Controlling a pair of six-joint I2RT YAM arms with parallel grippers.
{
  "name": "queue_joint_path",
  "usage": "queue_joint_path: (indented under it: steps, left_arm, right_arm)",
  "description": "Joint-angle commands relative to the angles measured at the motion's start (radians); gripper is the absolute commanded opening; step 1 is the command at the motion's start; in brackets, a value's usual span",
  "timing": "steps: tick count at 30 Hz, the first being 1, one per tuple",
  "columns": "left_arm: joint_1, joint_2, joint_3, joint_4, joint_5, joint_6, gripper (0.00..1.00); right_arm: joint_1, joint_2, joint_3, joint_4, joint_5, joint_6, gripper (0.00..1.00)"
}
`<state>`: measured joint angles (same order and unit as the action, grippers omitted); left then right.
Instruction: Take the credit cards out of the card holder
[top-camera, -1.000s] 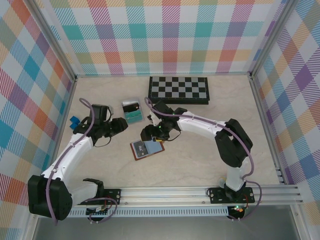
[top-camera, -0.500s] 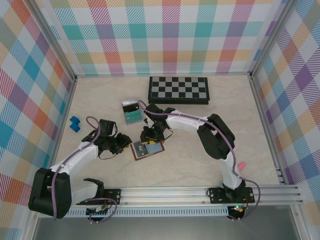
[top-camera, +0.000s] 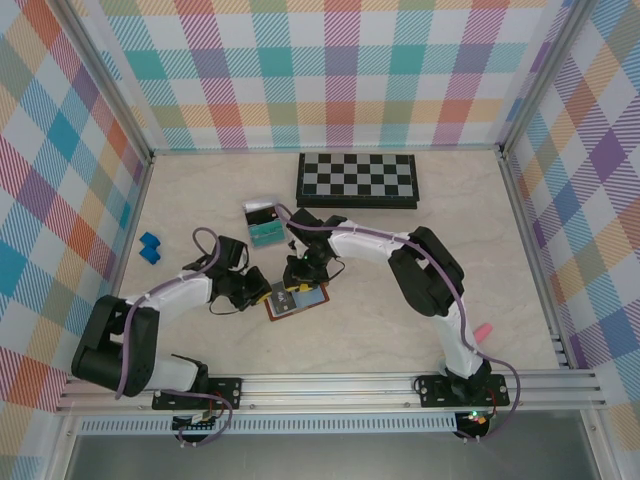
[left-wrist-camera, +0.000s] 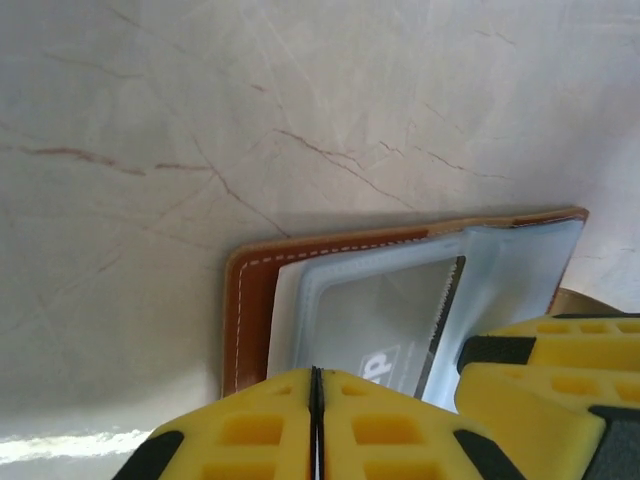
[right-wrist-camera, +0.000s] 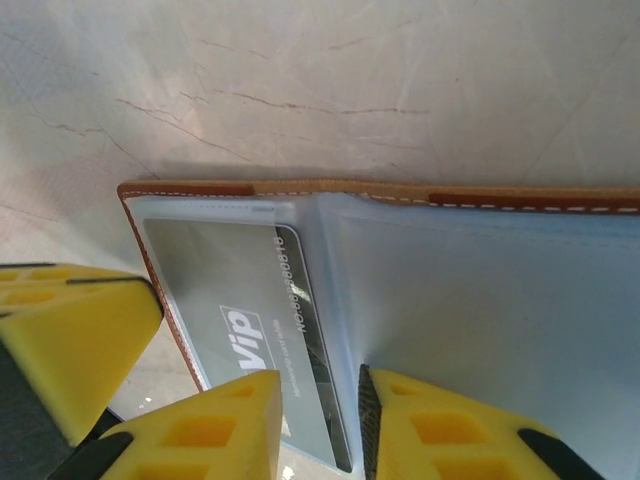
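Now my left gripper (left-wrist-camera: 315, 420) has shut, card holder (left-wrist-camera: 245, 300) just ahead; right gripper (right-wrist-camera: 320, 430) narrowed astride its credit card (right-wrist-camera: 230, 300), grip unclear; pull next.

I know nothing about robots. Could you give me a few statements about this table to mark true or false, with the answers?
1. The wallet lies open on the table. True.
2. Chess pieces stand on the chessboard. False: its squares are bare.
3. The left end effector is shut. True.
4. The blue block sits inside the wallet. False: it lies on the table, well apart from the wallet.
5. A card marked "Vip" sits in the wallet. True.
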<state>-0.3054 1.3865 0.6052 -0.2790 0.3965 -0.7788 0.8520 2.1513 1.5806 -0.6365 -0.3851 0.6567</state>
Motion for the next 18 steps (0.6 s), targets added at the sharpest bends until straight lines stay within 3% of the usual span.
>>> queue_joint_path:
  steps: [1, 18]
  left_arm:
    - [-0.008, 0.040, 0.028, -0.018, 0.023, 0.047, 0.07]
    - [-0.009, 0.103, 0.013, -0.072, -0.064, 0.082, 0.00]
  right_arm:
    - [0.004, 0.023, 0.039, -0.043, -0.026, -0.030, 0.26]
    - [-0.001, 0.050, 0.061, -0.043, -0.066, -0.053, 0.16]
